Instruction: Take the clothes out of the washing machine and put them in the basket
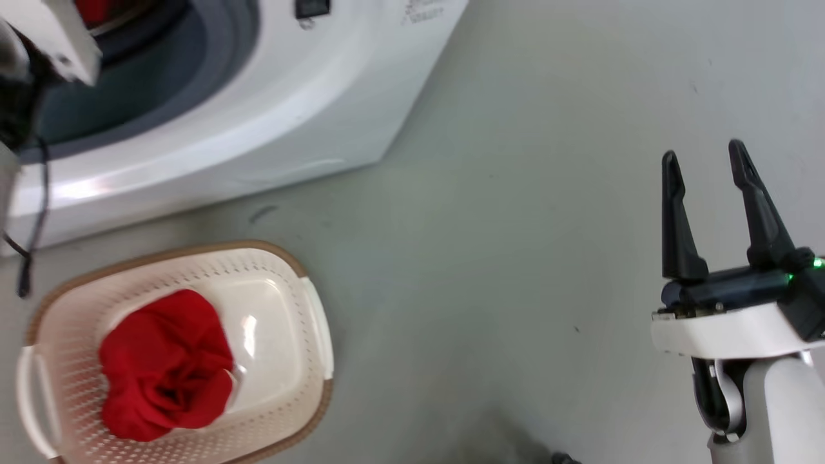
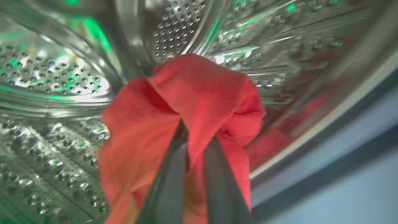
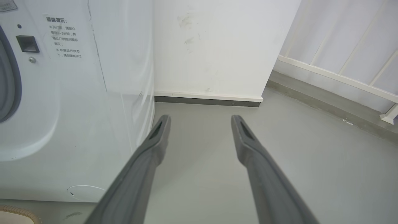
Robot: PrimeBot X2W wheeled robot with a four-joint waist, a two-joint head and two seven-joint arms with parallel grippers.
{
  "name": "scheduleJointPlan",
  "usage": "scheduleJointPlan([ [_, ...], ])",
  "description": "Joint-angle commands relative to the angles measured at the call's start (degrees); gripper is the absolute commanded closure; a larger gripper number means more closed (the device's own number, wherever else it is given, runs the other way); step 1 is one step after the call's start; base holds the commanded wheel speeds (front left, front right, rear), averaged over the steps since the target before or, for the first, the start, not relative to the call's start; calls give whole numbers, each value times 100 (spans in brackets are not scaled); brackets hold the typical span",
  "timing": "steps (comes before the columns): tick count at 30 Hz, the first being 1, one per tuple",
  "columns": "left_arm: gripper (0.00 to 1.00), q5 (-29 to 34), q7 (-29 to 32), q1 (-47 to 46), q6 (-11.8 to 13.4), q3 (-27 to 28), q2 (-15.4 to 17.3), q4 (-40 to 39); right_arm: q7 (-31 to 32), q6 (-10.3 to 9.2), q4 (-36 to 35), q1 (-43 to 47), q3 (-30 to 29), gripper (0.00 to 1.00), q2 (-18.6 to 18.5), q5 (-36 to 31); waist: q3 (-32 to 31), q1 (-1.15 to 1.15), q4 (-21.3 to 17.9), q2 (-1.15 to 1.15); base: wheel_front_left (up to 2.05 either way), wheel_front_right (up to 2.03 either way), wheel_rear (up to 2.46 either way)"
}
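Inside the washer [image 1: 290,109] now: the left end effector [image 2: 194,133] is deep in the drum [image 2: 46,71], its two dark fingers pressed together on a red garment [image 2: 186,93]. A fold of soft, matte cloth is pinched between the tips. It bunches into a rumpled lobe beyond them and trails back along both sides of the fingers, so its long axis runs with the fingers. All around is shiny curved steel, dotted with rows of small round holes and catching green glints. The garment is blurred, and whether it touches the drum wall I cannot tell.

From the head, a pale forearm [image 1: 55,38] reaches past the grey rubber ring [image 1: 219,38] into the opening.

On the grey floor [image 1: 515,225] in front of the washer stands the basket [image 1: 77,309]: cream plastic, a rounded rectangle with perforated sides, a brown rim and a smooth, glossy bottom. Its long axis runs left to right across the head view, rising a little to the right. The other garment [image 1: 164,367] lies in its left half, a crumpled red mound, roughly round.

Over on the right, the right end effector [image 1: 702,154] hangs above bare floor with its fingers spread wide and nothing between them. They taper to slim tips that point up the head view, well apart from the basket.
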Motion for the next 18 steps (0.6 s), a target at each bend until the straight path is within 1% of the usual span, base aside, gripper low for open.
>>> scheduleJointPlan([
  [1, 100, -70, -292, 300, -7, -32, -118, 21, -12, -4, 32, 124, -55, 0, 0, -121, -520, 0, 407, 0, 0, 0, 0],
  [5, 100, -215, -763, 847, -7, -84, -338, -45, -12, -5, 64, 282, -126, 0, 1, -342, -858, 0, 687, 0, 0, 0, 0],
  [8, 100, -314, -938, 1295, -6, -96, -430, -215, -12, -5, 92, 371, -189, 0, 1, -456, -1069, 0, 872, 0, 0, 0, 0],
  [12, 100, -350, -1040, 1933, 0, -80, -474, -581, -12, -5, 121, 472, -256, 0, 1, -545, -1319, 0, 1103, 0, 0, 0, 0],
  [14, 100, -345, -1061, 2266, 58, -45, -507, -830, -12, -5, 133, 522, -291, 0, -1, -590, -1433, 0, 1217, 0, 0, 0, 0],
  [18, 100, -252, -1076, 2981, 272, 65, -580, -1448, -12, -5, 171, 621, -355, 0, 1, -668, -1623, 0, 1435, 0, 0, 0, 0],
])
